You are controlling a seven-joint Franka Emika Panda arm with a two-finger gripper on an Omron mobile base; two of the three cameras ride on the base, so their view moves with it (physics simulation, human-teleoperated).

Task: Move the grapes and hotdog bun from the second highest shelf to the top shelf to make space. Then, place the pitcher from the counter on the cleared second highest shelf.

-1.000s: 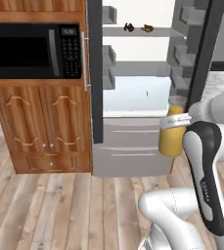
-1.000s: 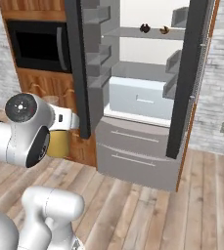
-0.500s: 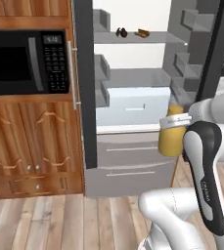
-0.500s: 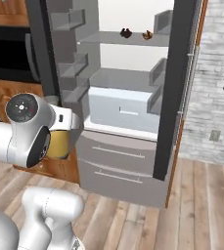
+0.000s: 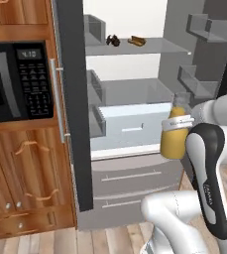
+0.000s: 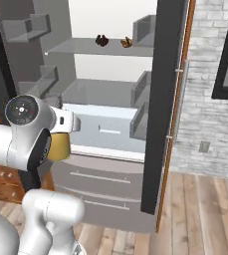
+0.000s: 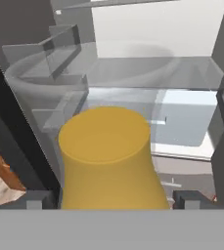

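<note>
The fridge [image 5: 135,163] stands open in front of the robot, both doors swung wide. Up on the top shelf [image 5: 149,48] sit the grapes [image 5: 113,40], a small dark cluster, and just to their right the bun [image 5: 137,40], close together but not touching. From the right base view the same pair shows near the shelf's middle, grapes [image 6: 102,41] on the left and bun [image 6: 127,43] on the right.

The shelf below [image 5: 130,92] is bare grey, and under it lies a pale drawer [image 5: 132,126].

The arm holds the pitcher [image 5: 175,136] in front of the fridge, at about the height of that drawer. It looks upright, its pale neck up, with a white band of the hand across its upper body. In the right base view the yellow body [image 6: 58,147] peeks out beside the arm's round joint. In the hand view the pitcher [image 7: 108,161] stands between the two dark fingertips [image 7: 37,200], one on each side of its upper body; the gripper [image 7: 111,201] has its jaws spread wide and clamped on the pitcher.

To the left of the fridge is a black microwave [image 5: 16,82] set in brown wooden cabinets [image 5: 28,178]. The floor [image 6: 200,214] is pale wood planks, and a grey brick wall [image 6: 205,99] rises at the right.
</note>
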